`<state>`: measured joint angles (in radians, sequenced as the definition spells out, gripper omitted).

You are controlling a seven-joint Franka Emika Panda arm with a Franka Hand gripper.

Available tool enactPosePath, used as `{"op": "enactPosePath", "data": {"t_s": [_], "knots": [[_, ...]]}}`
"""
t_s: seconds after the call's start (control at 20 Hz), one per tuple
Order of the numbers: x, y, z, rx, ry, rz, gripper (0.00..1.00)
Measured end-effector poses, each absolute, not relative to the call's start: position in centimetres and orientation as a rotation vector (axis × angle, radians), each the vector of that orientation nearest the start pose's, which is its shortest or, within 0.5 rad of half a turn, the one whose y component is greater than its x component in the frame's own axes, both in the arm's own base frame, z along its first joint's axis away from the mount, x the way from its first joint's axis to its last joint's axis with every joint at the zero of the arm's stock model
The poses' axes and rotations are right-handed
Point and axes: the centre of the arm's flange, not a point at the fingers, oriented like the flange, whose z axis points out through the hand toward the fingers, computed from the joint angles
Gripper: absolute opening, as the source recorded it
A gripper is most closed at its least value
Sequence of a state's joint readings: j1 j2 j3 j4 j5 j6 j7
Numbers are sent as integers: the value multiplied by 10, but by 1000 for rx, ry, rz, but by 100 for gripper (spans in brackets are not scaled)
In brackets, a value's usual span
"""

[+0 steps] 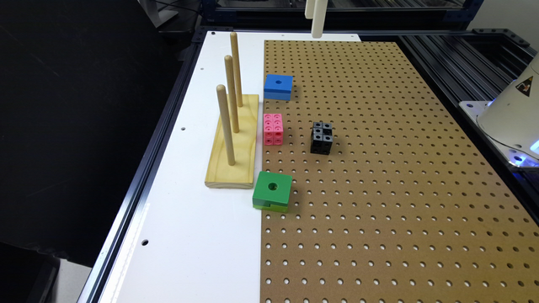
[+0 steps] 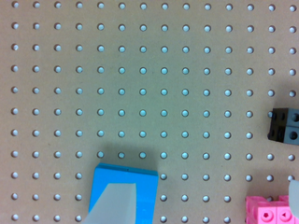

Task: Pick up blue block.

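The blue block (image 1: 278, 86) lies flat on the brown pegboard (image 1: 379, 176), hole facing up, close to the far end of the wooden peg stand. In the wrist view the blue block (image 2: 125, 193) is partly covered by one blurred pale finger (image 2: 114, 205); the other finger (image 2: 294, 193) shows at the picture's edge. My gripper (image 2: 205, 191) is open, with bare pegboard between the fingers. In the exterior view the gripper (image 1: 316, 19) hangs high over the far end of the board, well clear of the block.
A wooden stand (image 1: 233, 143) with three upright dowels sits on the white strip beside the blue block. A pink studded cube (image 1: 273, 129), a black studded cube (image 1: 321, 137) and a green block (image 1: 273, 191) also lie on the board. The robot base (image 1: 513, 113) is at the exterior view's right.
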<state>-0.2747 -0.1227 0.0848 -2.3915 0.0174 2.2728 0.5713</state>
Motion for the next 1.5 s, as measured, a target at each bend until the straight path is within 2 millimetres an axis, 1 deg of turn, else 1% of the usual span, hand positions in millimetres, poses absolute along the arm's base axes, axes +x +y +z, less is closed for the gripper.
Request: {"op": "enactPosePath", "data": {"t_s": [0.3, 0.35, 0.45, 0.6, 0.7, 0.85, 0.95, 1.05, 1.15, 1.35, 1.4, 1.5], "knots": [[470, -94, 367, -2901, 1195, -6, 100], [469, -103, 369, -2892, 1216, -15, 100], [471, -107, 371, -2887, 1224, -25, 100], [478, -111, 374, -2882, 1230, -38, 100], [487, -117, 374, -2880, 1234, -48, 100], [499, -136, 369, -2880, 1237, -52, 100], [502, -152, 365, -2881, 1234, -45, 100], [502, -161, 363, -2882, 1233, -42, 100], [501, -166, 363, -2881, 1234, -41, 100], [500, -166, 362, -2881, 1234, -40, 100], [500, -166, 359, -2881, 1234, -31, 100], [500, -166, 342, -2880, 1234, -14, 100]]}}
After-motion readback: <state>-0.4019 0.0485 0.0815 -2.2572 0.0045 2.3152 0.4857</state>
